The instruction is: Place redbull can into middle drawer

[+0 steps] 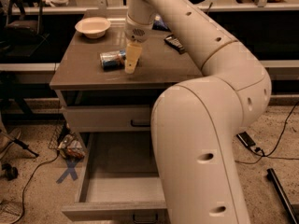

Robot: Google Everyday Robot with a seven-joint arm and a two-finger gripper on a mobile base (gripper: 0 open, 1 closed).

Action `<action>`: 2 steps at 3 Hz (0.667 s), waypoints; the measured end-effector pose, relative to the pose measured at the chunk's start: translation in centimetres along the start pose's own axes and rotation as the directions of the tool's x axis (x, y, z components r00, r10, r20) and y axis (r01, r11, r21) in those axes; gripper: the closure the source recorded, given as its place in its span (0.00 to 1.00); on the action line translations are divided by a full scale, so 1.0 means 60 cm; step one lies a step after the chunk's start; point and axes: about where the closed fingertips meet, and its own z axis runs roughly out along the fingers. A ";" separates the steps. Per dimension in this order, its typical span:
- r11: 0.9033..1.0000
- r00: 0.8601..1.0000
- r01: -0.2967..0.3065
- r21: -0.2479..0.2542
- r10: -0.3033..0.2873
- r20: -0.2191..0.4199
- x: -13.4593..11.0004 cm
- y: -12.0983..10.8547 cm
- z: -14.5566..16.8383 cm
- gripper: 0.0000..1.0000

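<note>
The redbull can [111,59] lies on its side on the cabinet top [84,73], left of centre. My gripper [131,62] hangs down from the arm just to the right of the can, its tip close to the can's right end and near the table surface. The middle drawer [117,171] is pulled out below, showing a pale grey inside. Its front edge [112,211] is at the bottom of the view. My large white arm hides the drawer's right part.
A white bowl [92,27] stands at the back left of the top. A dark flat snack bar [175,42] lies at the back right, with a blue chip bag [160,24] behind the arm. The top drawer [105,118] is shut. Cables and a blue tape cross [67,171] lie on the floor.
</note>
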 end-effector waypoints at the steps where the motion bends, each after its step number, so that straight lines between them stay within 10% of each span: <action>1: 1.000 1.000 0.000 -0.026 0.000 -0.003 -0.007 -0.001 0.019 0.46; 2: 0.999 1.000 -0.002 -0.045 0.003 0.005 -0.011 0.001 0.033 0.71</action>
